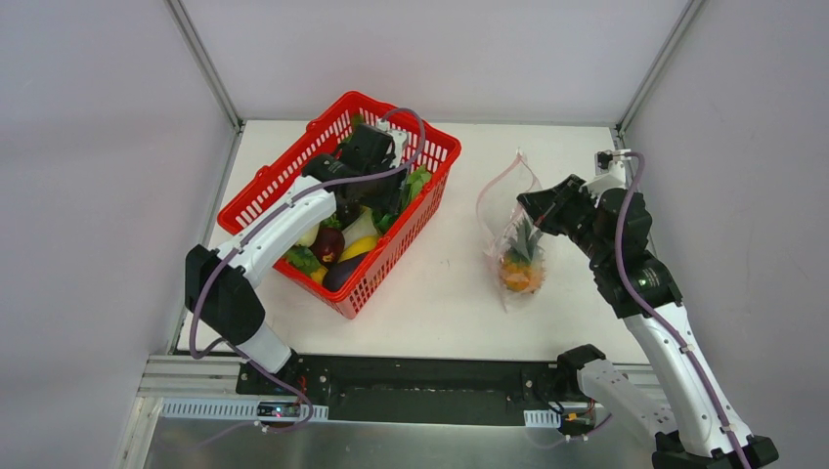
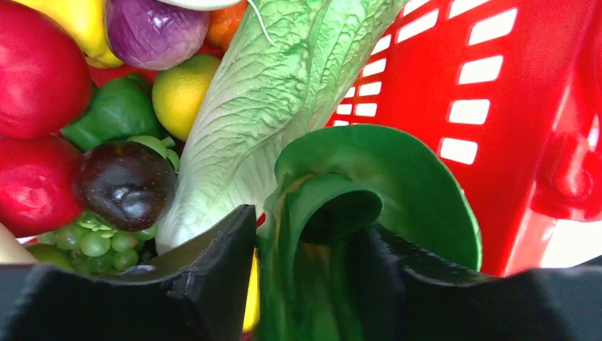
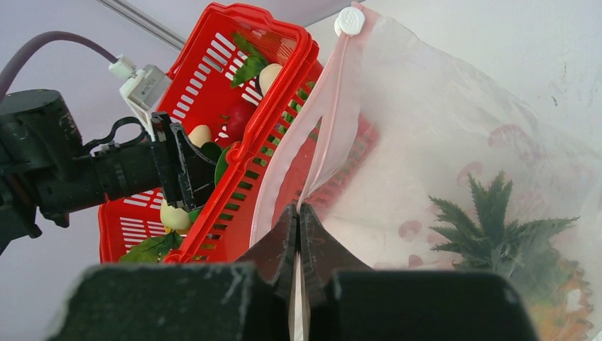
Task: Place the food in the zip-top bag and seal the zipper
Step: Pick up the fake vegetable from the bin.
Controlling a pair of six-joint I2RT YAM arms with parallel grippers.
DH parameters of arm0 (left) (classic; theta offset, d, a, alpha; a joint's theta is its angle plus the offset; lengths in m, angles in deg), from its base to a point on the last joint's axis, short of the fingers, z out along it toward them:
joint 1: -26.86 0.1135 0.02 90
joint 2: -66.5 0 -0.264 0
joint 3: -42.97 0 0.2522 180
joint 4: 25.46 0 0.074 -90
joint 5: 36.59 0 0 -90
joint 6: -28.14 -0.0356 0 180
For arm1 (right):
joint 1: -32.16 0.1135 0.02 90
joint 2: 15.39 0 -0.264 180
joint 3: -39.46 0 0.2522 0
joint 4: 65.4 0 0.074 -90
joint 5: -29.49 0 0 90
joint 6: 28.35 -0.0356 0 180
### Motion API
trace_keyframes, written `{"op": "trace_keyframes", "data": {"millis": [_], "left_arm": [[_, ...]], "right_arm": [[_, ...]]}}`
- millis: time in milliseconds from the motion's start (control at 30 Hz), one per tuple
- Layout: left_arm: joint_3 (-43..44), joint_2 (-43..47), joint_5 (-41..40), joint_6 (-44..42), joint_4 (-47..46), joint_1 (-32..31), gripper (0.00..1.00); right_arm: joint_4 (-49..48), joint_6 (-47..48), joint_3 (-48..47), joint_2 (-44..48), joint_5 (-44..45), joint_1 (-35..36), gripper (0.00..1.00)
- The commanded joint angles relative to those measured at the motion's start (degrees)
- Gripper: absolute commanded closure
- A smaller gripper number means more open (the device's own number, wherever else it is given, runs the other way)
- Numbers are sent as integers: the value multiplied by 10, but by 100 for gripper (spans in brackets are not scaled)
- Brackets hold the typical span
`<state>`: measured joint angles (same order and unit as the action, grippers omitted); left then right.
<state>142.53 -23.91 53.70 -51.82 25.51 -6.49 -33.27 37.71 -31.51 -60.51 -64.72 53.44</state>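
The clear zip-top bag [image 1: 510,220] lies right of centre with the orange pineapple [image 1: 521,266] inside it. My right gripper [image 1: 529,203] is shut on the bag's mouth edge and holds it up. In the right wrist view it [image 3: 299,213] pinches the plastic just beside the pink zipper [image 3: 323,121], and the pineapple [image 3: 518,249] shows through the bag. My left gripper [image 1: 376,195] is down in the red basket. In the left wrist view it [image 2: 312,249] is closing on a dark green leafy vegetable [image 2: 369,177].
The red mesh basket [image 1: 283,166] stands at the left and holds several more toys: a pale cabbage [image 2: 277,99], red fruit [image 2: 35,71], a dark purple piece [image 2: 126,183], green grapes [image 2: 99,243] and a yellow piece [image 2: 177,89]. The basket wall [image 2: 525,106] is close on the right.
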Motion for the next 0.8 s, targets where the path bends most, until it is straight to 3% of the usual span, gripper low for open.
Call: {"op": "trace_keyframes", "data": {"millis": [0,100,233,767], "left_arm": [[17,-12,-28,6,30,-2,57],[11,1,-36,16,22,-2,80],[-4,37,-38,25,2,-2,100],[-67,246,-87,56,-68,-2,100]], "right_arm": [[-5,1,-17,5,-10,-1,100],[0,2,-20,5,-9,-2,100],[2,1,-21,6,-7,-2,100],[3,-4,-22,2,-15,-2,100]]}}
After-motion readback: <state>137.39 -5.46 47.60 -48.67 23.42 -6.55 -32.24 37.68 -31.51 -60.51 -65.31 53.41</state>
